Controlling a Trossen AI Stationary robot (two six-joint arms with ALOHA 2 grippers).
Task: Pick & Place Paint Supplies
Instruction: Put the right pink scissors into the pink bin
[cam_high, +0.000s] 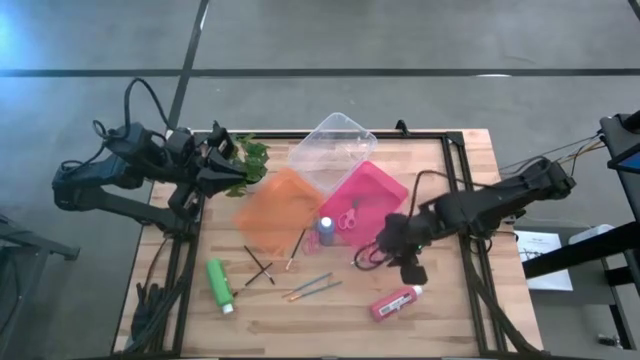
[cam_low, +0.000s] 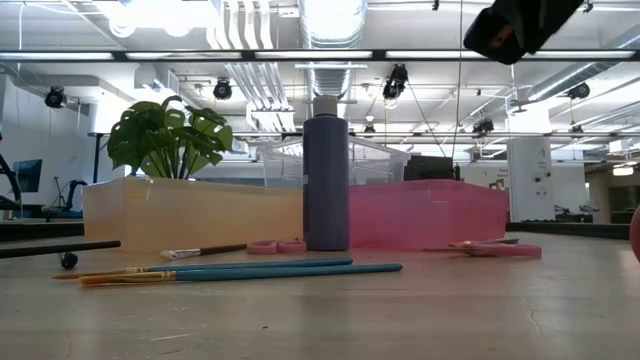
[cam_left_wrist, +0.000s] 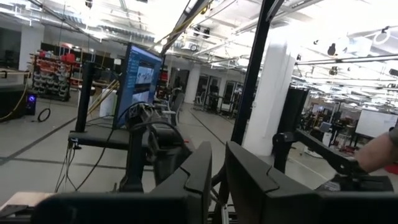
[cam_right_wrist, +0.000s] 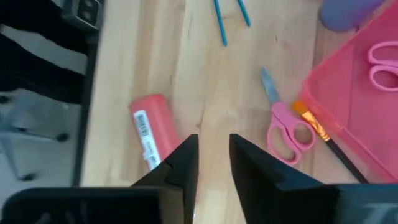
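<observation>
A blue-purple bottle (cam_high: 326, 230) (cam_low: 326, 180) stands upright on its base at the pink tray's near corner. The green bottle (cam_high: 220, 285) and the red bottle (cam_high: 395, 302) (cam_right_wrist: 149, 134) lie on their sides on the table. Thin brushes (cam_high: 258, 265) (cam_high: 312, 288) (cam_low: 250, 270) lie flat between them. Two pairs of pink scissors (cam_right_wrist: 286, 124) lie on the table, another (cam_high: 350, 218) (cam_right_wrist: 382, 62) in the pink tray. My right gripper (cam_high: 410, 265) (cam_right_wrist: 213, 162) hovers slightly open above the wood between the red bottle and the scissors. My left gripper (cam_high: 215, 165) (cam_left_wrist: 217, 180) is slightly open, raised beside the plant.
An orange tray (cam_high: 280, 210), a pink tray (cam_high: 385, 185) and a clear tray (cam_high: 335, 145) sit mid-table. A leafy plant (cam_high: 250, 160) (cam_low: 170, 135) stands at the far left. Bare wood lies along the near edge. A dark cable (cam_high: 365, 255) loops beside my right gripper.
</observation>
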